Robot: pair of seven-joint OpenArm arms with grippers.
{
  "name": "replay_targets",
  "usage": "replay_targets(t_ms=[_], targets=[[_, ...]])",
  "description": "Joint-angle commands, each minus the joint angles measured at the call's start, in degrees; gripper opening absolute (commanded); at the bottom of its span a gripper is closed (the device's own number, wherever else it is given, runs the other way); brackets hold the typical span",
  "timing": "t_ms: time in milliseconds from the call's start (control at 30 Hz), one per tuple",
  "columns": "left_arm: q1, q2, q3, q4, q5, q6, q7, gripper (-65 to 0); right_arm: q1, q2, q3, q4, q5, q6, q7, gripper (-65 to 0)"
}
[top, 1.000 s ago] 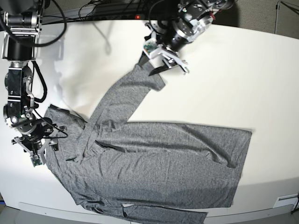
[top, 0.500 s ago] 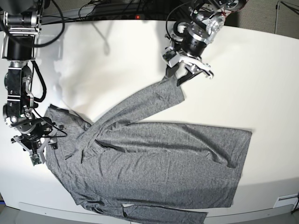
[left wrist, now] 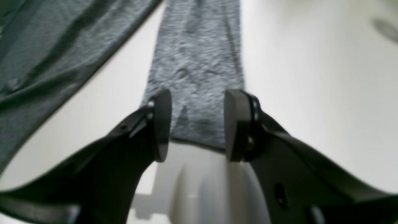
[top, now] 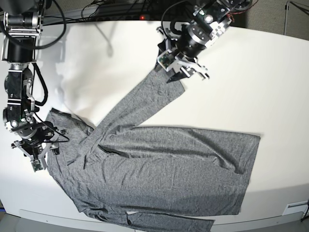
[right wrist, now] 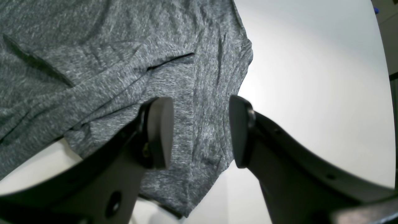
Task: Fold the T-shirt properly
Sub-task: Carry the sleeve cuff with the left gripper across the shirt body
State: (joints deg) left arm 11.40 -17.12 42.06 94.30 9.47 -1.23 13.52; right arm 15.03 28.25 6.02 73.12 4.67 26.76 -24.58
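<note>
The heather-grey T-shirt (top: 159, 164) lies spread flat on the white table (top: 256, 72). One long sleeve (top: 140, 104) runs up and to the right. My left gripper (top: 182, 73) is open at the sleeve's end. In the left wrist view the cuff (left wrist: 196, 93) lies flat on the table between the spread fingers of that gripper (left wrist: 197, 124). My right gripper (top: 44, 143) is open at the shirt's left shoulder. In the right wrist view that gripper (right wrist: 200, 130) hovers with its jaws apart over the fabric's corner (right wrist: 192, 102).
Black cables (top: 111, 9) run along the table's back edge. The second sleeve (top: 169, 224) lies at the front edge of the table. Bare table shows right of the shirt and at the upper left.
The left gripper swung the sleeve end to the right, then back a little to the left. The sleeve lies straighter now. The right arm has not moved.
</note>
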Motion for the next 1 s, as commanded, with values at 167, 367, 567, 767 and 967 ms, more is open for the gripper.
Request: replay_targets(t_ms=[167,367,567,767,967], targets=[[-0.3,0.1,0.0,0.9,-1.4,-1.4,-1.6,-38.3,1.4,1.1,0.4,1.0,0.1,-0.7,0.9,-36.1],[-1.0,0.5,0.0,-4.2,-0.5,-1.4,-4.6,-38.3,1.4,1.1,0.4,1.0,0.4,-0.7,0.6,-36.1],[-2.1,3.4,0.0,-12.1,-0.4,-1.4,-4.6,-38.3,1.4,1.1,0.4,1.0,0.3,-0.7,0.5,-36.1],[-2.1,4.0,0.0,-12.1,4.2,-1.4,-4.6,-52.1,1.4,1.1,0.4,1.0,0.3,-0.7,0.5,-36.1],[-2.1,4.0,0.0,-12.1,4.7,-1.3,-4.6,-65.0,1.4,1.1,0.4,1.0,0.3,-0.7,0.7,-36.1]])
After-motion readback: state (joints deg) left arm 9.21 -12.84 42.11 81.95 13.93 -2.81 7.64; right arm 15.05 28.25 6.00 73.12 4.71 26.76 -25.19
